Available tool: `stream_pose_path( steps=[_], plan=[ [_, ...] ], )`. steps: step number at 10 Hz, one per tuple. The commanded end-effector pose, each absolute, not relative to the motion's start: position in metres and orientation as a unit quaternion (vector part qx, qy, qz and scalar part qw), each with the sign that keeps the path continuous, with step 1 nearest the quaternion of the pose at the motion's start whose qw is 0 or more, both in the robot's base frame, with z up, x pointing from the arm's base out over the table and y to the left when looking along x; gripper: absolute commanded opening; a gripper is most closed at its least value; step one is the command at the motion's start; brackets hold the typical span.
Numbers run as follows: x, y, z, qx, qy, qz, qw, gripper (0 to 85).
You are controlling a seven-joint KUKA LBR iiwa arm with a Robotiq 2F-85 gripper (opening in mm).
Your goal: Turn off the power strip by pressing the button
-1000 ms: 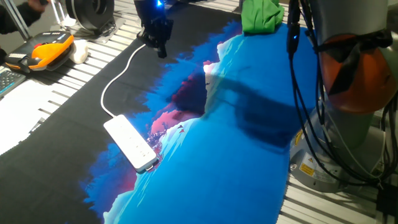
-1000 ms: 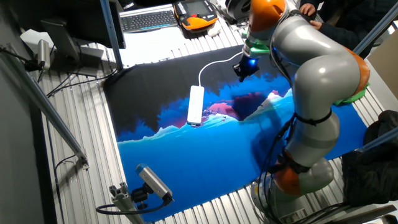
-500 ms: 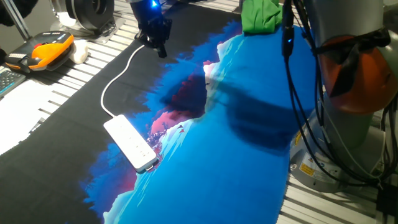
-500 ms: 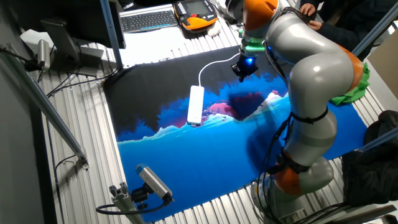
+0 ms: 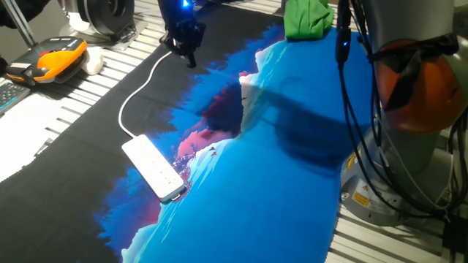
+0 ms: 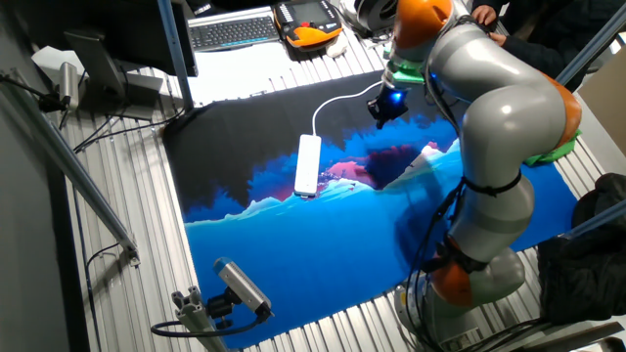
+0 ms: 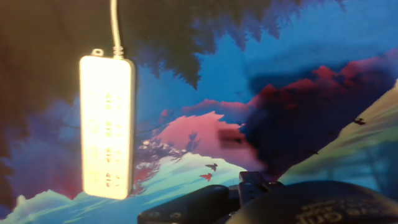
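The white power strip [image 5: 153, 169] lies flat on the blue and black printed mat [image 5: 263, 183], and its thin white cord [image 5: 139, 88] curves away toward the far edge. In the other fixed view the power strip [image 6: 308, 164] sits mid-mat. My gripper [image 5: 189, 57] hangs above the mat's far part near the cord, well away from the strip, with a blue light glowing on the hand. From the other side the gripper [image 6: 380, 113] is right of the strip. In the hand view the power strip [image 7: 107, 127] stands at left. I cannot make out its button. The fingertips' gap does not show.
An orange-and-black tool [image 5: 58, 58] lies on the slatted table at far left. A green cloth [image 5: 307, 18] sits at the mat's far edge. The robot's base and cables [image 5: 409, 109] stand at right. A keyboard [image 6: 235, 31] lies beyond the mat.
The hand swayed slightly to the left half a second ago and is back where it was. The power strip has not moved.
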State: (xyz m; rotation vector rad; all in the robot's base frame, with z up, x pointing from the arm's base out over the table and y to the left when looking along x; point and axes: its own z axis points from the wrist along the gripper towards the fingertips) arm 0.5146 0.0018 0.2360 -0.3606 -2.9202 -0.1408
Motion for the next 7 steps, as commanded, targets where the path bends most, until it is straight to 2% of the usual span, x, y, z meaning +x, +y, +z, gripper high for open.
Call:
stream_pose_path(
  steps=[1, 2, 7],
  plan=[
    [0.515, 0.001, 0.236, -0.127, -0.986, -0.051, 0.090, 0.0],
    [0.515, 0.001, 0.236, -0.136, -0.985, -0.064, 0.089, 0.0],
    [0.523, 0.021, 0.245, -0.192, -0.973, -0.071, 0.104, 0.0]
  ],
)
